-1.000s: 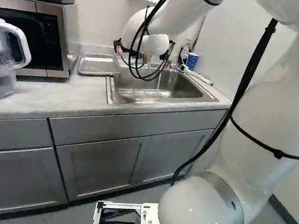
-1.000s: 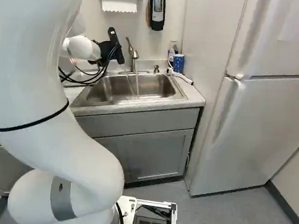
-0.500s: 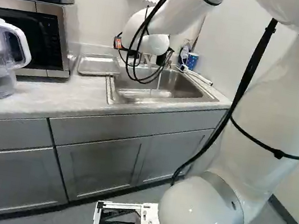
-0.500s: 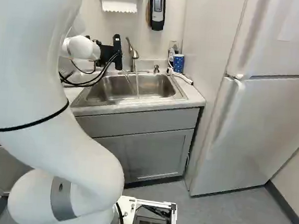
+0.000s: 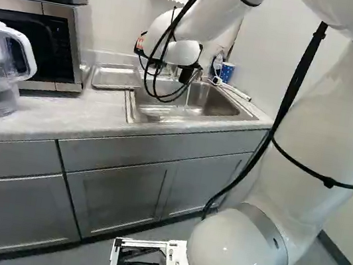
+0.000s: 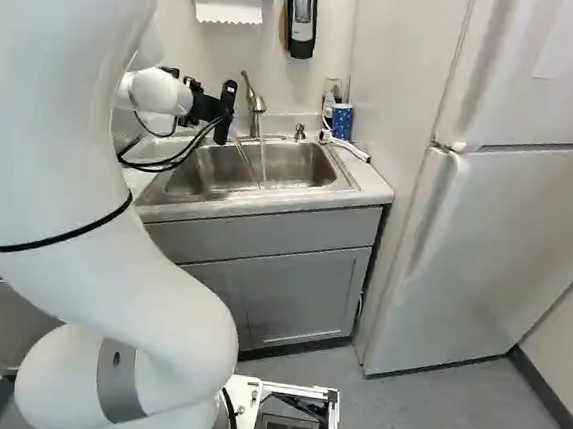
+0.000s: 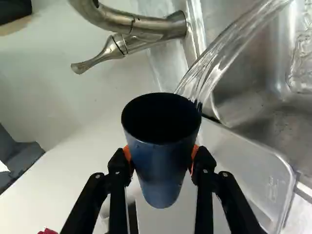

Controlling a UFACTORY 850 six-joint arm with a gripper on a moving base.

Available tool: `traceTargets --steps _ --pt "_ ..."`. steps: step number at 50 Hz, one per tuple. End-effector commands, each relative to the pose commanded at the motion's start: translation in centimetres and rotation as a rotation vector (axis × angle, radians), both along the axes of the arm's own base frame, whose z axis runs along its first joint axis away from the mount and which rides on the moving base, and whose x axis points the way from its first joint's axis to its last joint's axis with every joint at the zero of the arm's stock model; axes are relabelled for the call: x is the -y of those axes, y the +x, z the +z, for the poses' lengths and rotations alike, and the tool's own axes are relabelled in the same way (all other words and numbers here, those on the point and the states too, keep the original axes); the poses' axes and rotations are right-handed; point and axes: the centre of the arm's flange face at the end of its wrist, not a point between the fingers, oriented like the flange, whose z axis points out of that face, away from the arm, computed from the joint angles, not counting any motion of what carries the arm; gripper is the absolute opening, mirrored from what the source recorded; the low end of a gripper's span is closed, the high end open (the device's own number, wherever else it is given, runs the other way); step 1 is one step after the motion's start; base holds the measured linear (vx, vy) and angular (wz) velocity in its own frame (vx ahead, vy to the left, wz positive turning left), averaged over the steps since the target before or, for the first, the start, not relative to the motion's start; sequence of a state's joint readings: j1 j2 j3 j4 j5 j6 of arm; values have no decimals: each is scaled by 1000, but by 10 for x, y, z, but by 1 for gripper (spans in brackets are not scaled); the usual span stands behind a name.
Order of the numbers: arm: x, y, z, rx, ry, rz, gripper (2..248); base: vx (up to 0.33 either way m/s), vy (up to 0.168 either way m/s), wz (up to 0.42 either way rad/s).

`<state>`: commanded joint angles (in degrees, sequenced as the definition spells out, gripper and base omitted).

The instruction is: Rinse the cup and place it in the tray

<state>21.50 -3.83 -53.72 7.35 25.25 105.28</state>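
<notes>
The hand (image 6: 217, 111) grips the dark blue cup (image 7: 163, 165) — rim beside running water (image 7: 219, 56).

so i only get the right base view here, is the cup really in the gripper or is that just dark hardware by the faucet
Observer: It's held. In the wrist view, the gripper has the dark blue cup between its two fingers, with orange pads against its sides.

Operator: good, the arm blocks my left side, where's the tray

Observer: The left base view shows the tray on the counter, between the microwave and the sink.
</notes>
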Motion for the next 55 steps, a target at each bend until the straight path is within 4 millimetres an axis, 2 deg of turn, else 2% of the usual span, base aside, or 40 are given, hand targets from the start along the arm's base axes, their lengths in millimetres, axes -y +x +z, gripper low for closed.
traceTargets --steps 17,55 --pt "0 0 0 -54 164 -46 125 0 0 0" --pt "0 0 0 -51 154 -43 125 0 0 0"
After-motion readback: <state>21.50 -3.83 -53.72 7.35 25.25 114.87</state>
